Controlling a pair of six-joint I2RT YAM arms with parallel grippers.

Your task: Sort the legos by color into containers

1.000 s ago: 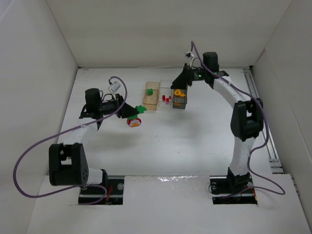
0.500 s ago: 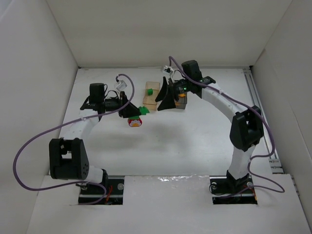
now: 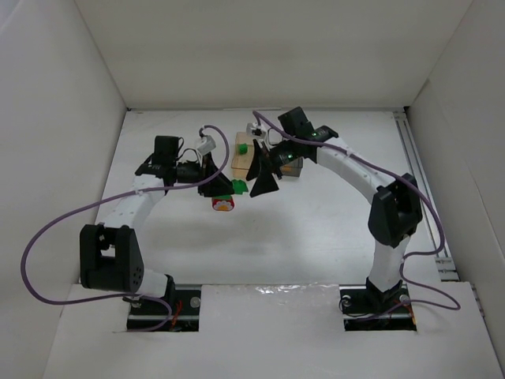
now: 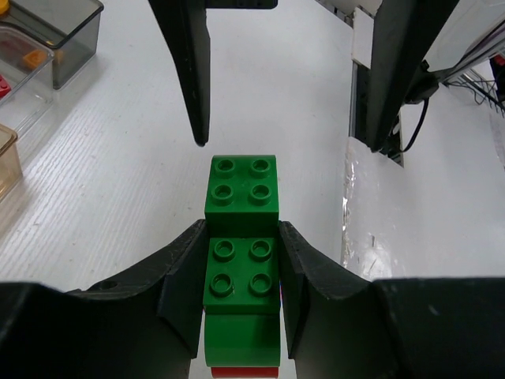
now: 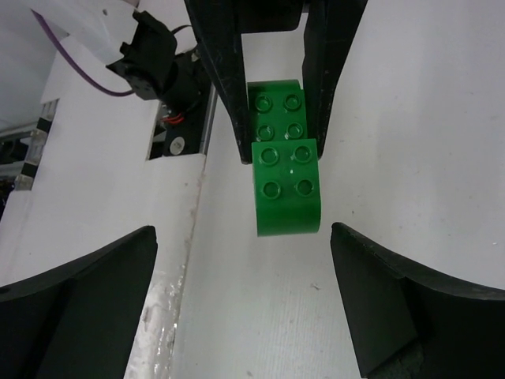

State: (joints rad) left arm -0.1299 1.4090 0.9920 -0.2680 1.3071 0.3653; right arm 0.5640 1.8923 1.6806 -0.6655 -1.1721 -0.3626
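Observation:
My left gripper (image 3: 225, 185) is shut on a green lego (image 3: 237, 186), two studded blocks long, whose far half sticks out past the fingers (image 4: 241, 201). My right gripper (image 3: 254, 180) is open and faces it, with its fingers (image 4: 189, 71) on either side just beyond the lego's end. In the right wrist view the green lego (image 5: 286, 181) sits ahead of my wide-open right gripper (image 5: 245, 300). The amber container (image 3: 244, 158) holds a green brick (image 3: 245, 148). The dark grey container (image 3: 293, 168) is partly hidden, and the clear container is hidden in the top view.
A red and yellow lego (image 3: 223, 204) shows just under the left gripper; I cannot tell if it rests on the table. The left wrist view shows the dark grey (image 4: 67, 31), clear (image 4: 24, 75) and amber (image 4: 6, 162) containers at its left edge. White walls surround the table.
The right arm has swung left from above the containers to face the left gripper. The left gripper has moved right with the green lego. The red and yellow lego shifted slightly right.

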